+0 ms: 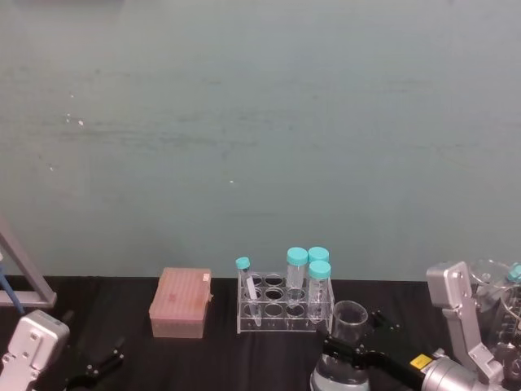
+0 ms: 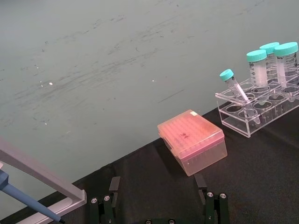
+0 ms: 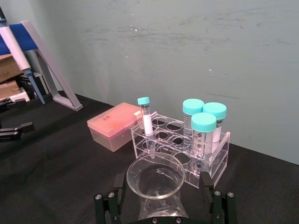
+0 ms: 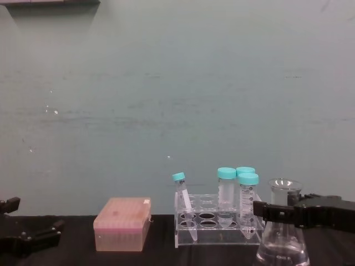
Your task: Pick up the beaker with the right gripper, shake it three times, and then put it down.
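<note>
Black counter (image 1: 244, 358) — the right gripper (image 1: 346, 352) has its jaws around the beaker (image 4: 283, 235) neck, grip unclear — loose shaking could drop it.

pink tip box (image 1: 180, 303) | clear tube rack (image 1: 285, 307) | teal-capped tubes (image 1: 297, 269)

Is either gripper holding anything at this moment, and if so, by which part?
The right gripper holds nothing yet; its open jaws are around the beaker's narrow neck, just below the flared rim. The left gripper holds nothing, parked low on the left.
</note>
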